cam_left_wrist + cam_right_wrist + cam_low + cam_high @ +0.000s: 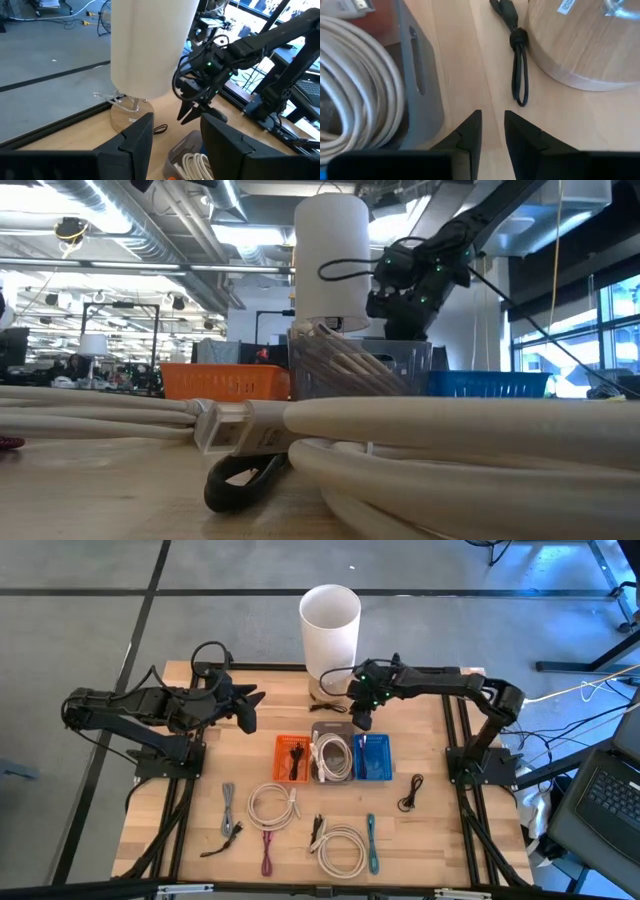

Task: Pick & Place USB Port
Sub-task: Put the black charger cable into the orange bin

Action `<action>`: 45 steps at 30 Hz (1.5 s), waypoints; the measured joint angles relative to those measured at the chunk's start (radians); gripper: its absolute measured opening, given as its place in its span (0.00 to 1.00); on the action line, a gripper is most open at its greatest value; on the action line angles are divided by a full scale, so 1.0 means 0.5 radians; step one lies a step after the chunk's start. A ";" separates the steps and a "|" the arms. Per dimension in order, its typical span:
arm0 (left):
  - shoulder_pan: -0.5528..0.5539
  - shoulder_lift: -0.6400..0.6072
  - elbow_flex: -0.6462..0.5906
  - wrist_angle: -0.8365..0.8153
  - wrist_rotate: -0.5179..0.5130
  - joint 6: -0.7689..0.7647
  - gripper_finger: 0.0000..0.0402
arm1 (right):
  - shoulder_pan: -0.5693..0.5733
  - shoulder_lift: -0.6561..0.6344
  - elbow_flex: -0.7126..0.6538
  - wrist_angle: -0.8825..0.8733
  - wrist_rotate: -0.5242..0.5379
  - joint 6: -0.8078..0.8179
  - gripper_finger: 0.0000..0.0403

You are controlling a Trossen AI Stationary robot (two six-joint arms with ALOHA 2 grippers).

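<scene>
Right wrist view, nearest first: the right gripper (492,122) hangs just above the table (465,60). Its two dark fingers are parted by only a narrow slot and have nothing between them. Just ahead of the tips lies what we take to be the task's thing, a thin black cable (519,60). It is folded into a long narrow loop and cinched by a wrap about midway, with a plug end pointing away. It rests flat on the pale, smooth wood, between the grey bin (422,75) and the round wooden base (590,45), near the base's edge; whether it touches that edge we cannot tell. We judge it light, limp and rubbery. It should not slip much, but loose strands will sag and swing once lifted. The best hold looks to be the cinched wrap, where the strands are bunched and stiffest. The fingers would need to widen first, and the plug could be pinched but may be slicker. The bin has matte plastic walls with slot handles, and a thick white cable coil (355,80) inside, glossy and springy. Farther off in the high view, the grey bin sits between an orange bin (279,758) and a blue bin (388,758). On the wooden base stands a tall white cylinder (330,625), smooth and matte. The left gripper (245,712) waits off to the left, above the table, partly open and empty.
</scene>
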 joint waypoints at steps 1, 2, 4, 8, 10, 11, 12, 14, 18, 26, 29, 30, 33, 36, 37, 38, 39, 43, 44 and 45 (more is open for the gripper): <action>0.000 0.000 0.000 0.000 0.005 -0.003 0.39 | 0.000 0.016 0.000 0.008 0.000 0.026 0.21; 0.000 0.003 0.000 -0.002 0.020 -0.012 0.39 | 0.001 0.028 0.000 -0.002 0.001 0.043 0.21; 0.000 0.025 0.000 -0.012 0.050 -0.003 0.39 | 0.001 0.044 0.000 -0.023 0.005 0.076 0.21; 0.000 0.075 -0.002 -0.056 0.066 0.014 0.39 | 0.001 0.045 0.000 -0.003 0.027 0.052 0.21; 0.000 0.108 -0.002 -0.058 0.066 0.014 0.39 | 0.001 0.045 0.000 0.052 0.094 0.039 0.21; 0.000 0.125 -0.002 -0.057 0.067 0.014 0.39 | 0.000 0.045 0.000 0.076 0.111 0.038 0.21; 0.000 0.140 -0.002 -0.057 0.071 0.014 0.39 | 0.000 0.045 0.000 0.101 0.113 0.034 0.21; 0.000 0.166 -0.002 -0.054 0.111 0.013 0.39 | 0.000 0.050 0.001 0.154 0.129 0.019 0.21; 0.000 0.214 -0.002 -0.045 0.194 0.011 0.39 | 0.000 0.051 0.001 0.201 0.167 -0.036 0.21; 0.000 0.246 -0.002 -0.036 0.198 0.011 0.39 | 0.000 0.051 0.001 0.217 0.167 -0.050 0.21; 0.000 0.246 -0.002 -0.036 0.199 0.011 0.39 | 0.000 0.051 0.001 0.217 0.167 -0.042 0.21; 0.000 0.245 -0.002 -0.036 0.198 0.011 0.39 | 0.000 0.051 0.001 0.217 0.166 -0.029 0.21; 0.000 0.244 -0.002 -0.036 0.200 0.011 0.39 | 0.000 0.087 0.002 0.238 0.165 -0.007 0.21; 0.000 0.244 -0.002 -0.035 0.200 0.011 0.39 | 0.000 0.156 0.003 0.260 0.155 0.043 0.21; 0.000 0.244 -0.002 -0.036 0.200 0.001 0.39 | 0.000 0.180 0.002 0.253 0.137 0.054 0.21; 0.000 0.244 -0.002 -0.035 0.202 -0.008 0.39 | 0.000 0.201 0.002 0.254 0.123 0.069 0.21; 0.000 0.244 -0.002 -0.035 0.209 -0.016 0.39 | 0.000 0.214 0.002 0.266 0.118 0.089 0.21; 0.000 0.244 -0.002 -0.035 0.232 -0.020 0.39 | 0.001 0.228 0.002 0.323 0.119 0.092 0.21; 0.000 0.244 -0.002 -0.035 0.232 -0.020 0.39 | 0.001 0.228 0.002 0.336 0.135 0.086 0.21; 0.000 0.244 -0.002 -0.036 0.232 -0.020 0.39 | 0.001 0.228 0.002 0.360 0.156 0.080 0.21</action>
